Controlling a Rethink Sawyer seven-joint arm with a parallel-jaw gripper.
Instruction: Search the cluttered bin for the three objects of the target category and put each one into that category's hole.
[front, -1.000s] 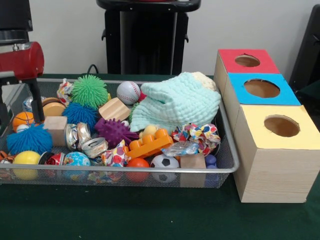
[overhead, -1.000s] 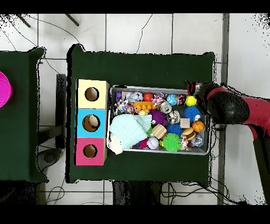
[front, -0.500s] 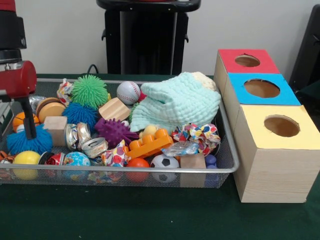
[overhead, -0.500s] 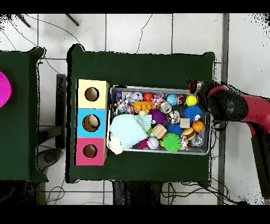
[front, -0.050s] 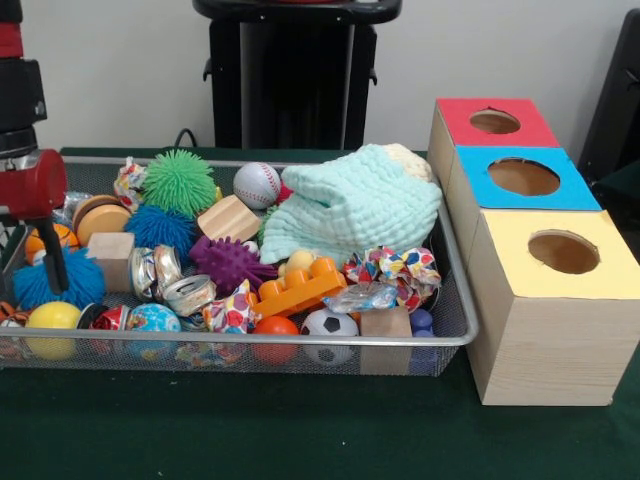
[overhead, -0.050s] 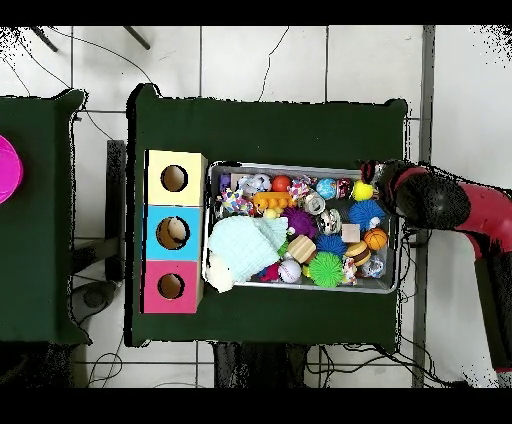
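Tabletop (front, -0.050s: 300, 440) green, carrying a wire bin (front, -0.050s: 455, 300) and, just beside it, a wooden box (front, -0.050s: 545, 340) with three holes in a row: red (front, -0.050s: 495, 121), blue (front, -0.050s: 523, 176), yellow (front, -0.050s: 563, 251). Overhead, the box (overhead, -0.050s: 174, 231) stands at the bin's left end, the arm (overhead, -0.050s: 455, 205) at the opposite end.

Arm (front, -0.050s: 28, 180) red and black, over the bin's end farthest from the box. Hand (front, -0.050s: 45, 265) down among the toys there, a dark finger (front, -0.050s: 52, 262) against the blue fuzzy ball (front, -0.050s: 60, 280); cannot tell whether it is wide, narrow or holding anything.

Bin contents, large to small:
- mint cloth (front, -0.050s: 350, 205), heaped at the box end, a cream item partly under it
- green spiky ball (front, -0.050s: 178, 182), far side
- purple spiky ball (front, -0.050s: 228, 262), middle
- orange brick (front, -0.050s: 298, 286), just beside the purple ball
- baseball (front, -0.050s: 257, 184), touching the cloth's edge
- wood blocks (front, -0.050s: 228, 218), (front, -0.050s: 110, 258), (front, -0.050s: 385, 325)
- crushed cans (front, -0.050s: 170, 280)
- soccer ball (front, -0.050s: 329, 324), orange ball (front, -0.050s: 275, 328), globe ball (front, -0.050s: 153, 320), yellow ball (front, -0.050s: 52, 318) along the near wall
- basketball (front, -0.050s: 45, 240) near the hand
- patterned wrappers (front, -0.050s: 395, 270)

Target category not evident; all three holes look empty from the front
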